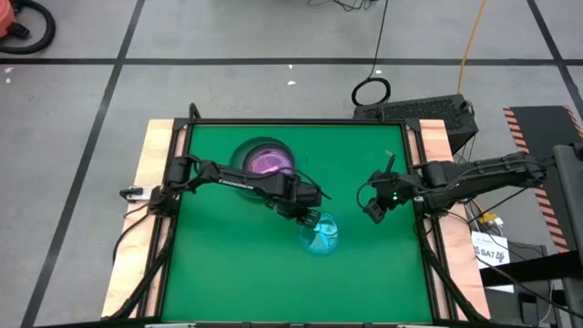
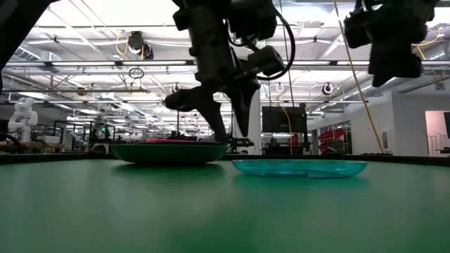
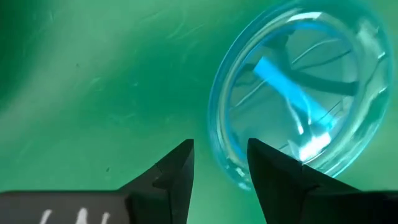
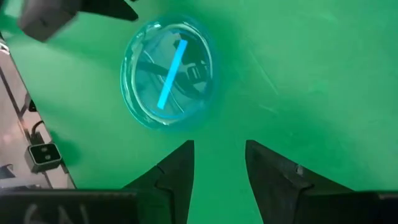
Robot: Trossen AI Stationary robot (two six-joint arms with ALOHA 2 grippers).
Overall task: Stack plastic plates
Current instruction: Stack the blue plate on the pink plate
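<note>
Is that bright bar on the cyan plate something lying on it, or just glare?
Glare, most likely: in both wrist views the bar on the cyan plate reads as a reflected ceiling light; the low view shows strip lights overhead and the arms backlit; the high view is too small to tell.

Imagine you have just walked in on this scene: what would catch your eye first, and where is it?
First, the translucent cyan plate glowing near the middle of the green table, with the left claw open right at its rim. Next, the stack of dark grey and pink plates toward the far side, beside the left arm. The right claw hangs open above the mat to the right, holding nothing.
</note>
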